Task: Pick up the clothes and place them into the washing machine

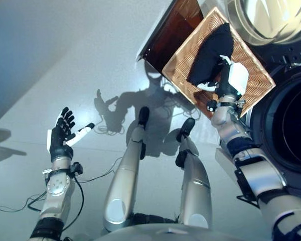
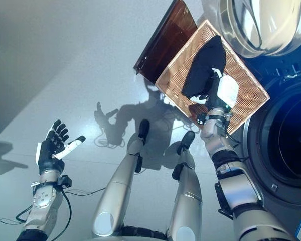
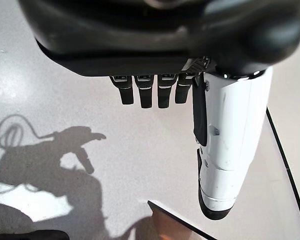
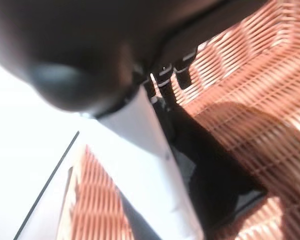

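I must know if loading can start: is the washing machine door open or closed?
Open. The round door is swung aside, and the dark drum opening of the washing machine shows beside the wicker basket.

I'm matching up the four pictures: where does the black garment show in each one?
Left eye view: black garment upper right, in the wicker basket.
Right eye view: upper right, in the basket.
Left wrist view: not in it.
Right wrist view: centre to lower right, past the right hand.
Shared landmark: the basket.
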`<state>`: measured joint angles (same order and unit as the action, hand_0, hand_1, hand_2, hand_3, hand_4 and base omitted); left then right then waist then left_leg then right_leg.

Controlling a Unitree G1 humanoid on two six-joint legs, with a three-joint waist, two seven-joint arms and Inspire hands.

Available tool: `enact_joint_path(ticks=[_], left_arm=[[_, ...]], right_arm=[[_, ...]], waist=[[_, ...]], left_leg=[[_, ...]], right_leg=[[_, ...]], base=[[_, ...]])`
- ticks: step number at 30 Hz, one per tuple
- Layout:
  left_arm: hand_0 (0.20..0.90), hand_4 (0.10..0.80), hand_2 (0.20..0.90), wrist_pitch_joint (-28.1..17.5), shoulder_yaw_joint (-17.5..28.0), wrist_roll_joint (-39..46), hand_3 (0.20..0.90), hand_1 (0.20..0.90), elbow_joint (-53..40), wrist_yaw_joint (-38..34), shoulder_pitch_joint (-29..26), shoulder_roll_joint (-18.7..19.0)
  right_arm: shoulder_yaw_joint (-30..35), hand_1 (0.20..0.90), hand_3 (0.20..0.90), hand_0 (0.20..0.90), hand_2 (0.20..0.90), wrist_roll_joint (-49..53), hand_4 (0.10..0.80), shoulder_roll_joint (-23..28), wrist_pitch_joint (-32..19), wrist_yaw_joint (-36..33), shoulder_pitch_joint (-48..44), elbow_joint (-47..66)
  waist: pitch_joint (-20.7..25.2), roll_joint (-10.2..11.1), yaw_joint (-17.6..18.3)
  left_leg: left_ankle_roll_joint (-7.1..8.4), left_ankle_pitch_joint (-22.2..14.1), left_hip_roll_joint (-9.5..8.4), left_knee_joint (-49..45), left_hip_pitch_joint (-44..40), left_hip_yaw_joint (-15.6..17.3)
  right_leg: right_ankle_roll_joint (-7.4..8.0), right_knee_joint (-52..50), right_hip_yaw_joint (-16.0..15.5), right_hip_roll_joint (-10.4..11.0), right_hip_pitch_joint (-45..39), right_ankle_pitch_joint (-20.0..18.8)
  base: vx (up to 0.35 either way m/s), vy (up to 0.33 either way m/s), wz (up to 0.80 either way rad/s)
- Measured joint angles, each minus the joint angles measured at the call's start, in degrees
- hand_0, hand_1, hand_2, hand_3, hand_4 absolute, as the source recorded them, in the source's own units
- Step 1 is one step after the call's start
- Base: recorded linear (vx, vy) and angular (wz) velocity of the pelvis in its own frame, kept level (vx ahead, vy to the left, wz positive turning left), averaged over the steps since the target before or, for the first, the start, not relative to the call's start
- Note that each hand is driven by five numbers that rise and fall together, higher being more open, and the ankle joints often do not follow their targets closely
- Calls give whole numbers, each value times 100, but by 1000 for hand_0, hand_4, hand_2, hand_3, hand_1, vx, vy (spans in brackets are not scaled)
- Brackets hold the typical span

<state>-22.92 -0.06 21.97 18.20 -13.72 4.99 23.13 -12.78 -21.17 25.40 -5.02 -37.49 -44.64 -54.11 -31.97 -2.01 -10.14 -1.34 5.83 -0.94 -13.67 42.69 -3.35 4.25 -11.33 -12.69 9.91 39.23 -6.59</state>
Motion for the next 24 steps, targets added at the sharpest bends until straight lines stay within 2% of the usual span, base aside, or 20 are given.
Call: enact_joint_path(ticks=[8, 13, 24], left_arm=[[900, 800, 900, 2, 0, 0, 900, 900, 1, -2, 1, -1], [900, 800, 900, 3, 0, 1, 900, 900, 27, -6, -1, -1], [900, 800, 900, 11, 1, 51, 900, 900, 33, -8, 9, 1]], right_arm=[[244, 900, 900, 900, 900, 473, 800, -327, -5, -15, -71, 15], [579, 900, 900, 900, 900, 1339, 800, -750, -137, -11, -279, -40], [676, 900, 900, 900, 900, 2876, 800, -1084, -387, 148, -700, -146]], waist=[[-9, 35, 8], [-10, 38, 9], [-10, 37, -10]], left_leg=[[-17, -12, 5, -3, -2, 54], [-18, -13, 11, -19, -5, 92], [-17, -12, 21, -32, -9, 122]], right_leg=[[16, 66, 36, -9, -9, -70], [13, 72, 75, -20, -3, -75], [8, 79, 90, -15, -4, -88]], base=[[1, 6, -4], [-1, 2, -1], [0, 0, 0]])
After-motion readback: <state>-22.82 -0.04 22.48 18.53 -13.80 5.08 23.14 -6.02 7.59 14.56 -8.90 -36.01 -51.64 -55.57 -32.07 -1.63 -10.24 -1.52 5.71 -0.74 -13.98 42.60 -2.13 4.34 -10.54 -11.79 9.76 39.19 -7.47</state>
